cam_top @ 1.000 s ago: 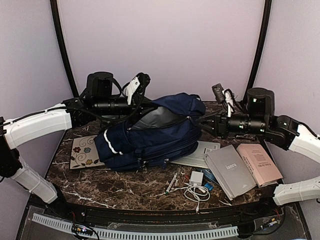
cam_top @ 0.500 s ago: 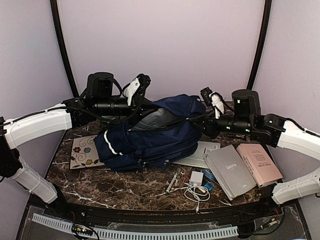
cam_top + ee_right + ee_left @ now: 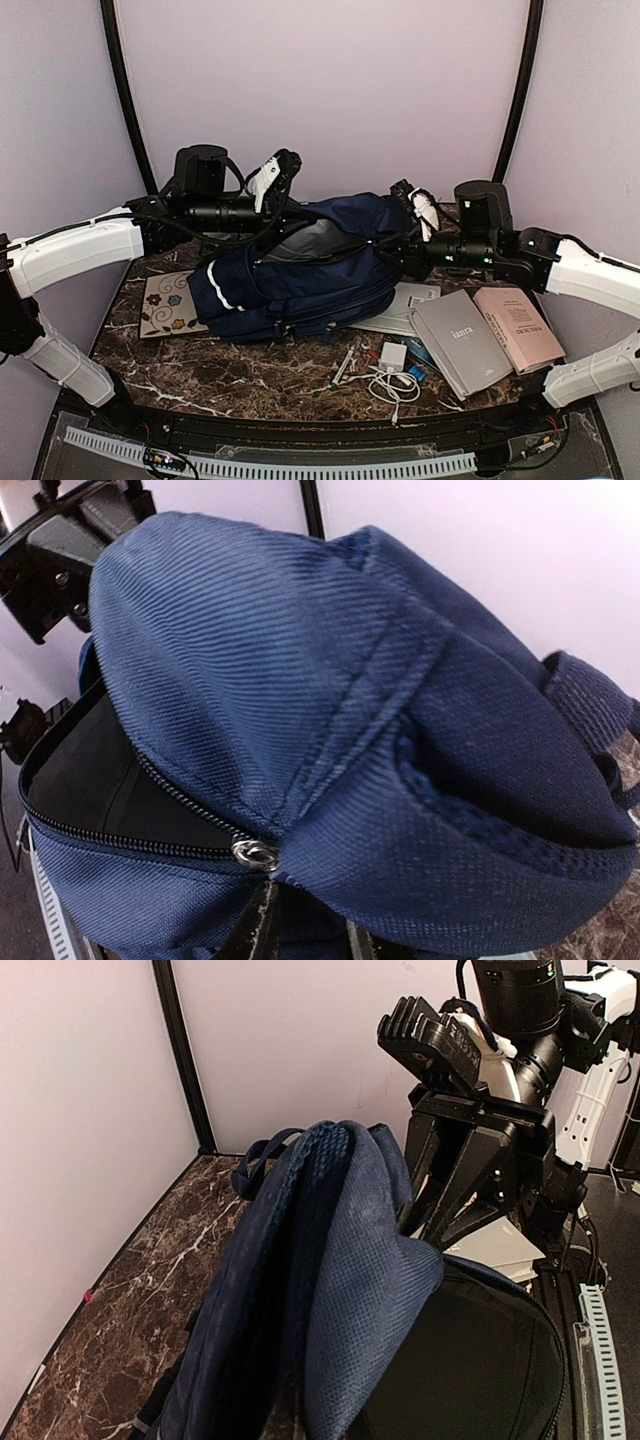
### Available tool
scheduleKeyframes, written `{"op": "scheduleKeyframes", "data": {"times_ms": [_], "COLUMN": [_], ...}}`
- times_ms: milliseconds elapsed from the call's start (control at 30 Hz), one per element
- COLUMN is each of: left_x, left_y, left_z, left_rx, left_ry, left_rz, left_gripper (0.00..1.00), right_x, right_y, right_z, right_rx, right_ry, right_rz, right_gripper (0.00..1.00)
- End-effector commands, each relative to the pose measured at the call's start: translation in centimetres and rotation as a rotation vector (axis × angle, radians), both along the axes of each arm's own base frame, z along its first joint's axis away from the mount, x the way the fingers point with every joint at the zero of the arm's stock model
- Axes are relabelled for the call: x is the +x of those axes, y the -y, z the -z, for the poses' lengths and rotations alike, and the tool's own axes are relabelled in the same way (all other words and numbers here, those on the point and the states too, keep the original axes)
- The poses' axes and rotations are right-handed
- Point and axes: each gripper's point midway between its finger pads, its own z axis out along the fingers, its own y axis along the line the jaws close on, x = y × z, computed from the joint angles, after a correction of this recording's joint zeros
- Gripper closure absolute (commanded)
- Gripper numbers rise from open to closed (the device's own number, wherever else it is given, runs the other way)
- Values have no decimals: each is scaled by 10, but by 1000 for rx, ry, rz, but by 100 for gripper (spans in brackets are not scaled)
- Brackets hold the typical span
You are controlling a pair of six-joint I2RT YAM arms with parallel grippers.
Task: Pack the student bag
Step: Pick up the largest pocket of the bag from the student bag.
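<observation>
The student bag [image 3: 300, 275], navy with white stripe trim, lies on its side mid-table, its main zip open on a dark inside. My left gripper [image 3: 283, 208] is at the bag's back upper rim, holding it raised. In the left wrist view the lifted fabric [image 3: 350, 1290] hides my own fingers. My right gripper [image 3: 393, 253] is pressed against the bag's right end. In the right wrist view its fingers [image 3: 255, 930] close on bunched fabric just below the zip slider [image 3: 255, 855]. The right gripper also shows in the left wrist view [image 3: 430, 1230].
A grey book [image 3: 462, 342] and a pink book [image 3: 518, 328] lie at the right. A white notebook [image 3: 405, 305] sticks out from under the bag. A charger with cable [image 3: 393, 368], a pen [image 3: 343, 368] and a floral card [image 3: 165, 303] lie in front.
My right arm has moved slightly left and down at the bag's right end and now has fabric between its fingers. The left arm and the bag's raised rim have stayed put.
</observation>
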Motion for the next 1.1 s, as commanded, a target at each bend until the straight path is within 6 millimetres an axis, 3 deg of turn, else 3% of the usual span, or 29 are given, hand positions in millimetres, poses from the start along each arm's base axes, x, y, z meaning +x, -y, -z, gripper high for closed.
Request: {"op": "scheduleKeyframes", "data": {"times_ms": [0, 200, 400, 667, 800, 933, 1067], "left_x": [-3, -2, -3, -6, -7, -6, -6], "left_y": [-1, 0, -2, -7, -8, -8, -7], "left_z": [-40, -39, -38, -42, -45, -44, -44], "left_rx": [-96, -95, -88, -91, -97, -91, -97], "left_ry": [102, 101, 112, 138, 142, 140, 136], "left_rz": [21, 21, 16, 7, 9, 4, 10], "left_gripper": [100, 100, 100, 100, 100, 100, 100], "right_x": [-13, -18, -8, 11, 14, -7, -29], "right_y": [-15, -15, 5, 45, 60, 48, 31], "right_z": [-12, -22, -15, 16, 21, 2, -24], "right_rx": [53, 81, 33, -64, -45, 52, 189], "right_ry": [12, 30, 38, -41, -77, -47, 11], "right_rz": [-107, -124, -9, 153, 160, 22, -107], "right_gripper": [82, 100, 100, 100, 100, 99, 86]}}
